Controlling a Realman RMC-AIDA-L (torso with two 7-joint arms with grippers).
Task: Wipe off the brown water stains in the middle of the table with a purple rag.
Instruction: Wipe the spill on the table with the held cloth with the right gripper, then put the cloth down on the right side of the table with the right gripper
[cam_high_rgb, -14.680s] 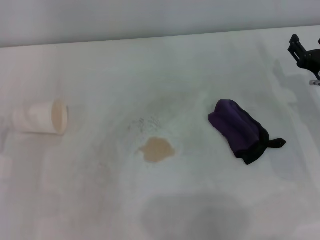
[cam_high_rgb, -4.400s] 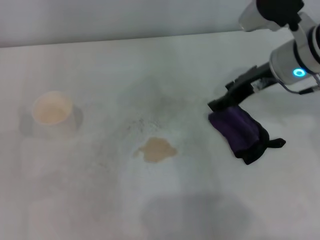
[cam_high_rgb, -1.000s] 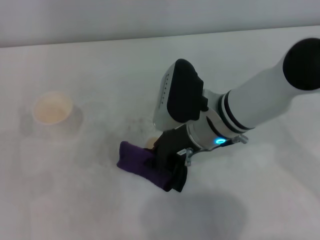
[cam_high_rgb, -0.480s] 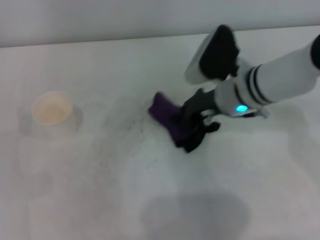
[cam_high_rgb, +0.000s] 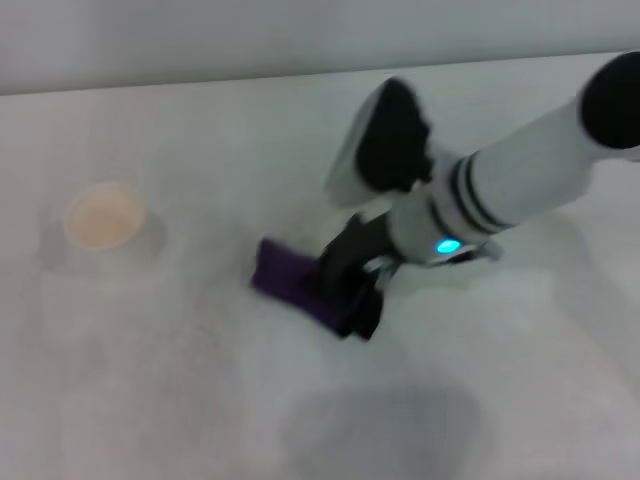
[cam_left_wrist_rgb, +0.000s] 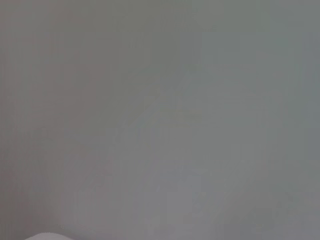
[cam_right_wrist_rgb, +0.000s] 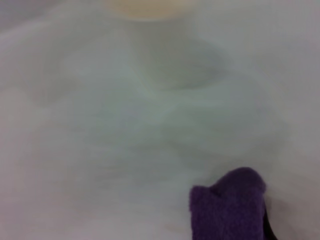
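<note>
In the head view my right gripper (cam_high_rgb: 345, 285) is down on the table (cam_high_rgb: 200, 400) near its middle, shut on the purple rag (cam_high_rgb: 290, 280), which lies pressed flat and trails out to the left of the fingers. The right wrist view shows the rag's purple end (cam_right_wrist_rgb: 227, 207) against the white tabletop. No brown water stains show on the table; the spot where the rag lies is covered. My left gripper is out of view, and the left wrist view shows only a plain grey surface.
A white cup (cam_high_rgb: 103, 225) with a pale tan inside stands upright at the left of the table; its base shows in the right wrist view (cam_right_wrist_rgb: 145, 7). The right arm (cam_high_rgb: 500, 190) reaches in from the right over the table.
Since half a second ago the right gripper has dragged the rag toward me and to the left. Earlier it carried the rag from the right side onto the tan blotch, which no longer shows.
</note>
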